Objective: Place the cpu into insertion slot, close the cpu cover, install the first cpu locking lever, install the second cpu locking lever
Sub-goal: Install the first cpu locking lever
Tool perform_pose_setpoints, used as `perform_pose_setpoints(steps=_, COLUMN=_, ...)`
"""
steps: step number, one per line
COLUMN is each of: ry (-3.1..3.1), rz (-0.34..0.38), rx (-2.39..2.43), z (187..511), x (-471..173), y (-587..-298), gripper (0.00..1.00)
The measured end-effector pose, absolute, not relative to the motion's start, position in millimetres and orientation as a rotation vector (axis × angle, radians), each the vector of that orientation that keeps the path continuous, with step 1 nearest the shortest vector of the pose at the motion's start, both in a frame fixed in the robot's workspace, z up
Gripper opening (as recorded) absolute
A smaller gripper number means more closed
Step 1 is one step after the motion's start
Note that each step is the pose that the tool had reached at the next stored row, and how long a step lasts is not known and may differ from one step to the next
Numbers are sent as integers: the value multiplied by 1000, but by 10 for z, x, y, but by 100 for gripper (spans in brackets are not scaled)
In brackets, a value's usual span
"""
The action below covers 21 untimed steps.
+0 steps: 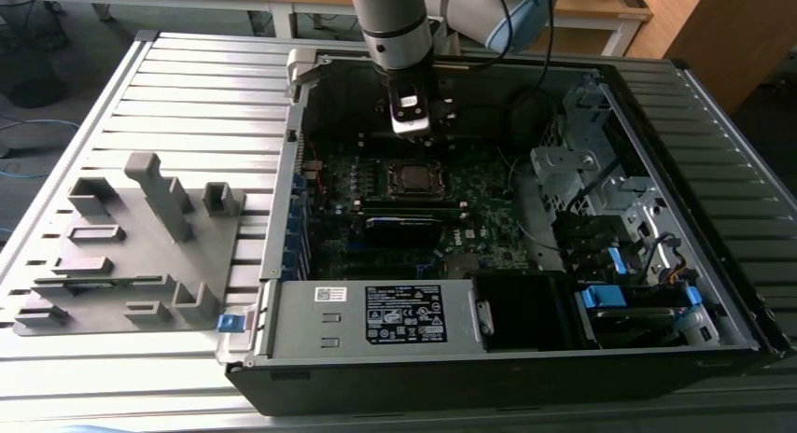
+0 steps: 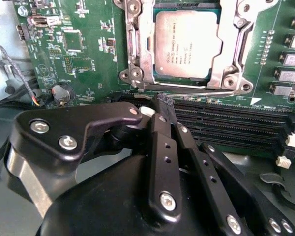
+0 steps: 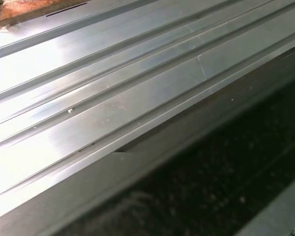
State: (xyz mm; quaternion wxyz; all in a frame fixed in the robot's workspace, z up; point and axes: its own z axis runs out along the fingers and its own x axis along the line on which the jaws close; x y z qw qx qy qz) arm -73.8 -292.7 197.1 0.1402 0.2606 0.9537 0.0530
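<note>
At the exterior view's left a grey tray (image 1: 125, 256) lies on the slatted table (image 1: 200, 88), well apart from your work. Next comes the open case (image 1: 498, 368). Inside it your gripper (image 1: 410, 125) hangs over the board, near the socket and on its far side in that view.

In the second wrist view its fingers (image 2: 160, 142) are drawn together to a narrow tip with no gap between them. That tip sits at the end of the wire lever (image 2: 206, 91) running along the socket's edge, but you cannot tell whether it pinches the wire. The cpu (image 2: 187, 44) lies flat in the socket. The cover (image 2: 137, 54) looks to be down around it, its opening framing the chip's metal top.

Treat the cpu as light, stiff and easily harmed underneath: touch its edges only and never press on it. The cover is probably thin, springy sheet, so push on its frame, not on the chip. The lever is likely smooth, stiff spring wire that resists and may slip, so take it near its bent end.

At the exterior view's right stand the drive cages (image 1: 598, 181), apart from the arm.
</note>
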Motion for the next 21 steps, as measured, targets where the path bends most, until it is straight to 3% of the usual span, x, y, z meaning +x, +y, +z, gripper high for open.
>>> perform_pose_setpoints(steps=21, ry=2753, rz=139, rx=750, z=1911, x=-738, y=-2973, gripper=11)
